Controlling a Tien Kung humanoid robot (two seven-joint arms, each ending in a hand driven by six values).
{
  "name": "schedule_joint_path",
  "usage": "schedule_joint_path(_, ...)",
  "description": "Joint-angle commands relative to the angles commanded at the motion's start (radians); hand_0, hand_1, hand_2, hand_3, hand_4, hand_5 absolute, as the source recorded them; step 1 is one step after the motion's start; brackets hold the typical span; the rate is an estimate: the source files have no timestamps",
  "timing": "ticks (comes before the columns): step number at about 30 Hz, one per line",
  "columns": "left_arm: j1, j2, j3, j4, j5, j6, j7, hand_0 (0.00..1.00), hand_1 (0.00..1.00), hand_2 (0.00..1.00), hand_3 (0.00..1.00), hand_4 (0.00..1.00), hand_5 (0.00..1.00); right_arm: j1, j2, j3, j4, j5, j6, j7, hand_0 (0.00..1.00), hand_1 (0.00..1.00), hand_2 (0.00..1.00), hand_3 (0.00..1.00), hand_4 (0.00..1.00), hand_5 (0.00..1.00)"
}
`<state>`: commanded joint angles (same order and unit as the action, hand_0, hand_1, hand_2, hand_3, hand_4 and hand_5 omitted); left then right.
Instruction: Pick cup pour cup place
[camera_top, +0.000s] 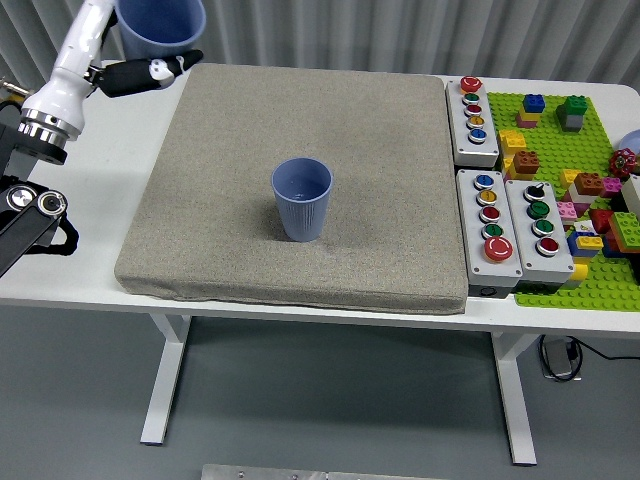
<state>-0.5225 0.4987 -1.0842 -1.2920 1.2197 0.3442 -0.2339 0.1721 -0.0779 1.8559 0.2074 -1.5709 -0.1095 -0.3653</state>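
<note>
your held blue cup sits at the top left corner, partly cut off by the frame edge, with the left hand fingers wrapped around it, thumb across the lower side. your second blue cup stands upright at the middle of the grey mat, well apart from the hand. to the right of the mat you have three button boxes and a green brick plate, none touching either cup.

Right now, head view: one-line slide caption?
Left hand holds a blue cup raised at far left; second blue cup stands upright on the grey mat.

Cup upright mid-mat, button boxes right of mat, brick baseplate farther right
</note>
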Motion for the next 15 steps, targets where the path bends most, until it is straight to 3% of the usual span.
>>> schedule_joint_path(2,0.016,-0.012,-0.008,0.007,-0.078,0.015,-0.006,0.477,0.407,0.468,0.455,0.822,0.301,0.000,0.000,0.001,0.000,-0.003,0.001,-0.001,0.698,0.689,0.644,0.627,0.002,0.390)
schedule_joint_path(7,0.063,-0.067,-0.029,0.024,-0.263,0.107,-0.038,0.477,0.411,0.469,0.456,0.823,0.303,-0.002,0.002,0.003,0.001,-0.008,0.002,-0.003,0.699,0.690,0.644,0.627,0.002,0.388)
schedule_joint_path(14,0.113,-0.173,-0.029,0.051,-0.082,0.239,-0.111,0.478,0.414,0.469,0.454,0.820,0.305,-0.008,0.004,0.004,0.000,-0.014,0.004,0.000,0.699,0.690,0.644,0.626,0.002,0.388)
schedule_joint_path(15,0.115,-0.177,-0.029,0.053,-0.076,0.243,-0.114,0.478,0.414,0.469,0.454,0.820,0.305,-0.008,0.004,0.004,0.000,-0.014,0.004,0.000,0.699,0.690,0.644,0.626,0.002,0.388)
